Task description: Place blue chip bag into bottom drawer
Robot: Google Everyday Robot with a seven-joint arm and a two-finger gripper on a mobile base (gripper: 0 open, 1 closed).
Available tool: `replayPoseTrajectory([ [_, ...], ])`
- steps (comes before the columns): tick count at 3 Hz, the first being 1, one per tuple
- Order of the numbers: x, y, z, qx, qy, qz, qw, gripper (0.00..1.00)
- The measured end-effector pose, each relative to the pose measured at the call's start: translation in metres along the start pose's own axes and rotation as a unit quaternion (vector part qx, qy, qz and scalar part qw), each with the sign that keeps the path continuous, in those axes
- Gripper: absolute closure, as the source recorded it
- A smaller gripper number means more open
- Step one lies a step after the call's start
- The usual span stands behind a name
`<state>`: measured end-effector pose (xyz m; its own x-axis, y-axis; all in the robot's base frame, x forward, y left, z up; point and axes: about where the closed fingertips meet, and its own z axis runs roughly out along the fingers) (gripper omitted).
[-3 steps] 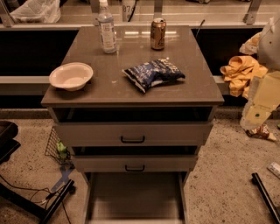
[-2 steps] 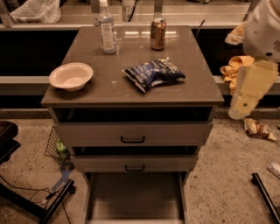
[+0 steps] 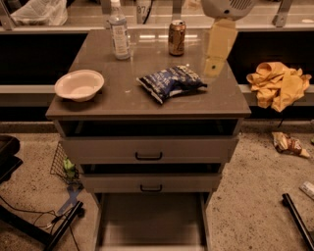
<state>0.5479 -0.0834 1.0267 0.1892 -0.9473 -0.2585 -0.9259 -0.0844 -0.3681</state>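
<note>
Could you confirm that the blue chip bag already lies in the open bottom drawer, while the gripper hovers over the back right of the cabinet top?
Not quite. The camera view shows the blue chip bag lying on the cabinet top, in front of the can, not in the bottom drawer. The drawer is open, and the gripper does hover over the top's back right.

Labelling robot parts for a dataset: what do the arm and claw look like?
The claw is pale cream-yellow, flat, tapered, with a dark dot near its tip, above the rear right of the cabinet top. Its wrist housing is rounded, white, with vent slits.
</note>
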Motion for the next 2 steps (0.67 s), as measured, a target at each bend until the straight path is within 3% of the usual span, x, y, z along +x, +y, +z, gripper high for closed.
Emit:
replayPoseTrajectory([
  [1, 0.0, 0.0, 0.0, 0.0, 0.0, 0.0, 1.0, 0.0],
  [2, -0.005, -0.022, 0.038, -0.006, -0.005, -0.013, 0.9999, 0.0],
])
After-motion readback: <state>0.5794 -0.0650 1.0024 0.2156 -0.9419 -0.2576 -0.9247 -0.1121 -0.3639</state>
